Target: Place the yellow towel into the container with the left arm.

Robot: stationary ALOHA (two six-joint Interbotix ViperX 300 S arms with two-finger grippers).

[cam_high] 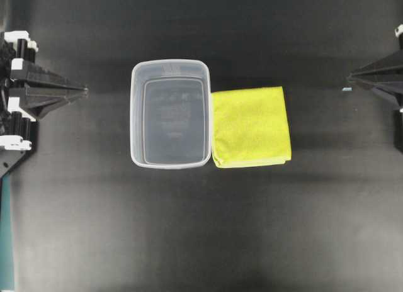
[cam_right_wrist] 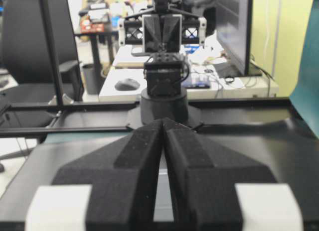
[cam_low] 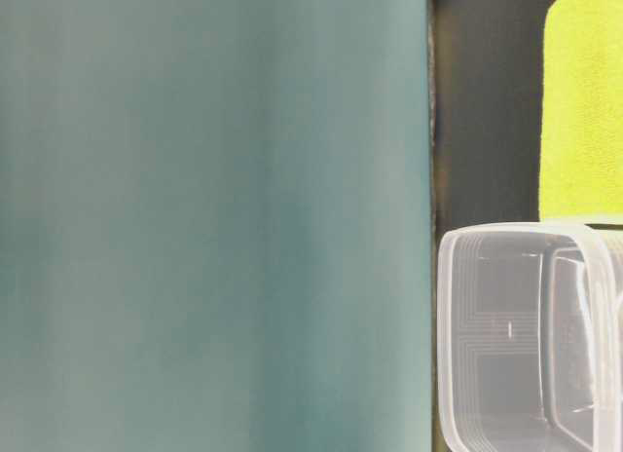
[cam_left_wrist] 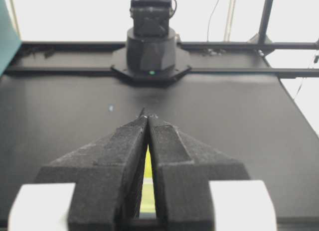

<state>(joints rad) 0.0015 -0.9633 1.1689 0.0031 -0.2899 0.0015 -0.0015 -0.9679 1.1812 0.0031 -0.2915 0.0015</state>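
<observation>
The yellow towel point(cam_high: 250, 126) lies flat and folded on the black table, its left edge touching the right side of the container point(cam_high: 134, 116). That clear tub stands empty at mid-table. My left gripper point(cam_high: 85, 89) rests shut at the far left edge, well apart from the tub, its tip pointing right. At the far right edge my right gripper point(cam_high: 350, 80) is shut too, tip pointing left. In the left wrist view the fingertips point(cam_left_wrist: 147, 115) meet and a sliver of towel point(cam_left_wrist: 147, 166) shows through the slit behind them. The table-level view shows the towel point(cam_low: 584, 111) beyond the tub point(cam_low: 458, 325).
A teal panel point(cam_low: 214, 218) fills most of the table-level view. The right arm's base point(cam_left_wrist: 152, 42) stands across the table in the left wrist view, the left arm's base point(cam_right_wrist: 163, 86) in the right wrist view. A small pale speck point(cam_high: 346, 89) lies near the right gripper.
</observation>
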